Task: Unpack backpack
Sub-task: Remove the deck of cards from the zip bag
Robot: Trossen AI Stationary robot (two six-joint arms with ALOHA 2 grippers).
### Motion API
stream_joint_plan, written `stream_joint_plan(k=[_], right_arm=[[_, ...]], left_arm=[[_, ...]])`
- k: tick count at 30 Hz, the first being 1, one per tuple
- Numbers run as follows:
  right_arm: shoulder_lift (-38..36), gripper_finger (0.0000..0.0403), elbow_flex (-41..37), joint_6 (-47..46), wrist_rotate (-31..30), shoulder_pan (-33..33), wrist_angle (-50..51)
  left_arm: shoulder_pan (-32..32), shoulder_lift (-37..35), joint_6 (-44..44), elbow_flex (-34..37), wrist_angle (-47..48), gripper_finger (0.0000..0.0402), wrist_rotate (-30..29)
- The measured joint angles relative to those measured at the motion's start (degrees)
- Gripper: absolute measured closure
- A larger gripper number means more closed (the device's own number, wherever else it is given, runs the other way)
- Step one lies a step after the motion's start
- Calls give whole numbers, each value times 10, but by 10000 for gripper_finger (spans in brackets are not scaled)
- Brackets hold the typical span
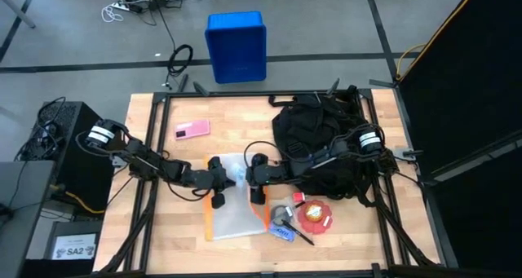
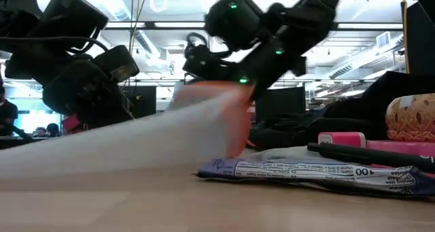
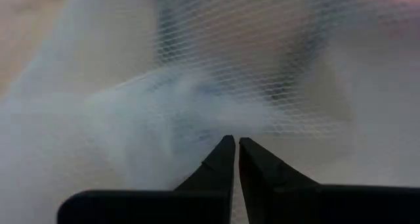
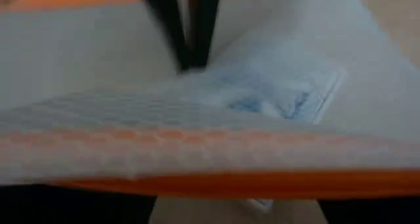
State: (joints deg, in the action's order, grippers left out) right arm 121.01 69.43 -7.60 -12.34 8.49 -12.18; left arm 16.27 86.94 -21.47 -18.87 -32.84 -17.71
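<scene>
White mesh pouch (image 1: 232, 200) with orange trim lay mid-table as I pinned it under my left gripper (image 1: 218, 178), fingers pressed together, while my right gripper (image 1: 258, 183), jaws spread, let go of its edge, the black backpack (image 1: 322, 143) slumped behind and the pouch's contents unreadable.

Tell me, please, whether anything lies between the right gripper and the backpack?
Nothing visible does. The right gripper hovers over the orange-edged mesh pouch just beside the backpack; only its own arm spans the gap. The snack wrapper, pen and red packet lie off that line.
</scene>
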Motion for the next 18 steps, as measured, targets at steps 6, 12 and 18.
stream_joint_plan(k=[6, 12, 18], right_arm=[[1, 24, 34, 8, -28, -4, 14], [26, 12, 40, 11, -6, -20, 7], [62, 26, 53, 10, 6, -27, -13]], left_arm=[[-1, 2, 0, -1, 10, 401, 0], [-1, 7, 0, 0, 13, 401, 3], [-2, 9, 0, -1, 13, 401, 5]])
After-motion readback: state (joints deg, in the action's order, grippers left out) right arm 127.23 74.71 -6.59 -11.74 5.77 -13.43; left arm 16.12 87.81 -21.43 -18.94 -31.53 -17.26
